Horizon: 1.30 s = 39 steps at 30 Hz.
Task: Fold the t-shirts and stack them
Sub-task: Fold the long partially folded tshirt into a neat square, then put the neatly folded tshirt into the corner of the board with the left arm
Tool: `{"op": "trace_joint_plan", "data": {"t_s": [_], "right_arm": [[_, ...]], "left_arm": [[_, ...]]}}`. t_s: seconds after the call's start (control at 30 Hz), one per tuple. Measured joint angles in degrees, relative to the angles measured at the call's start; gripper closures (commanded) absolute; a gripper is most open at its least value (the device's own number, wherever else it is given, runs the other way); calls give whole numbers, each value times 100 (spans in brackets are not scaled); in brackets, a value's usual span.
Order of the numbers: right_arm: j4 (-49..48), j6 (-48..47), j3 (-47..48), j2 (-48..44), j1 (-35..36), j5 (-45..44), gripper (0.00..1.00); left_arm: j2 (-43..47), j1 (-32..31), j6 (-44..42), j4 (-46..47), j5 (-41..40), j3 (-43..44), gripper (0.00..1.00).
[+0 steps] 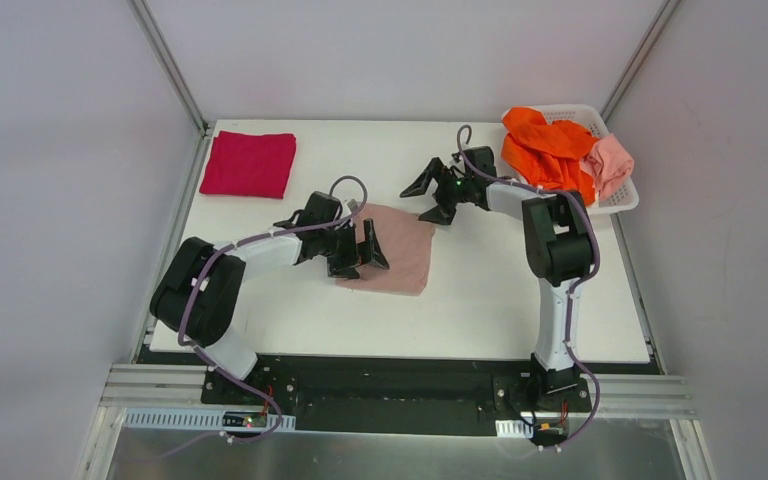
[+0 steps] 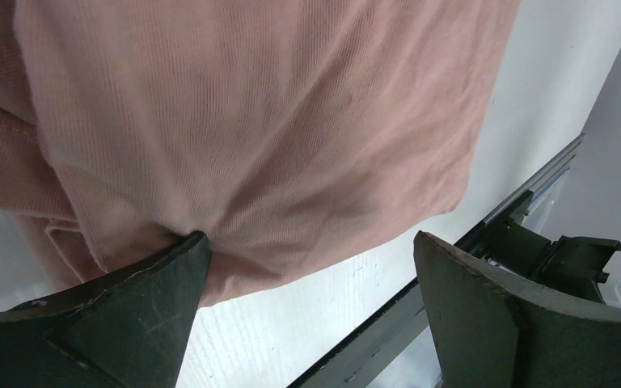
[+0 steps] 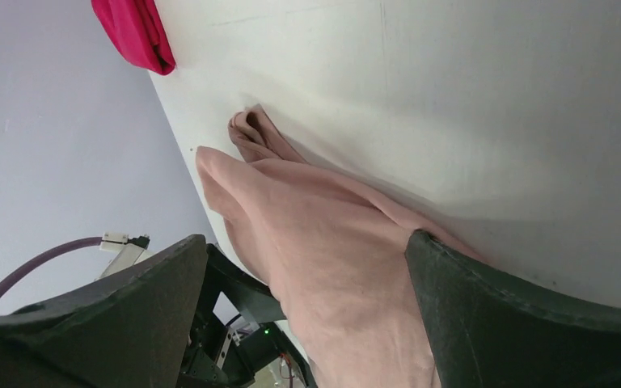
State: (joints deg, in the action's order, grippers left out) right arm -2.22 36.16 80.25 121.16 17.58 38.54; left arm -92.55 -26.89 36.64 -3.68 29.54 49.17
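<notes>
**Pink tee** (image 1: 400,255) lies folded into a rough rectangle on the table (image 1: 520,290). The left gripper (image 1: 360,258) sits over the tee's left edge with its jaws spread wide. One fingertip (image 2: 182,255) meets the cloth at a crease, and the other is clear of it. The right gripper (image 1: 428,197) is just beyond the tee's far right corner, jaws likewise apart, holding nothing. The crimson tee (image 1: 248,163) lies folded flat, well apart to the tee's far left. The orange tee (image 1: 545,150) and salmon tee (image 1: 610,165) are heaped in a basket (image 1: 585,108), well apart to the pink tee's far right.
</notes>
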Motion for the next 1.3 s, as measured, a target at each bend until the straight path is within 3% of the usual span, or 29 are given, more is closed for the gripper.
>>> {"op": "trace_joint_plan", "data": {"t_s": [0.4,0.57,0.7,0.8,0.93,1.07,1.3], "right_arm": [[192,-142,269,216,-31,-118,0],[811,-494,678,221,-31,-302,0],[1443,-905,964,-70,-31,-870,0],[1749,-1134,695,-813,-31,-1414,0],[1784,-1294,-341,-2323,-31,-1921,0],[1899,-1331,-1589,-3751,-31,-2343,0],[2354,-1318,-2931,-5029,-31,-2983,0]], "left_arm": [[372,48,275,789,146,-675,1],[922,22,240,483,92,-715,1],[1803,-15,-4,-173,-439,-540,1],[2155,11,-144,-693,-1108,-101,1],[1945,293,-315,-999,-1650,389,1],[1091,612,-452,-1213,-1794,870,1],[-393,671,-743,-1360,-1613,1624,1]]}}
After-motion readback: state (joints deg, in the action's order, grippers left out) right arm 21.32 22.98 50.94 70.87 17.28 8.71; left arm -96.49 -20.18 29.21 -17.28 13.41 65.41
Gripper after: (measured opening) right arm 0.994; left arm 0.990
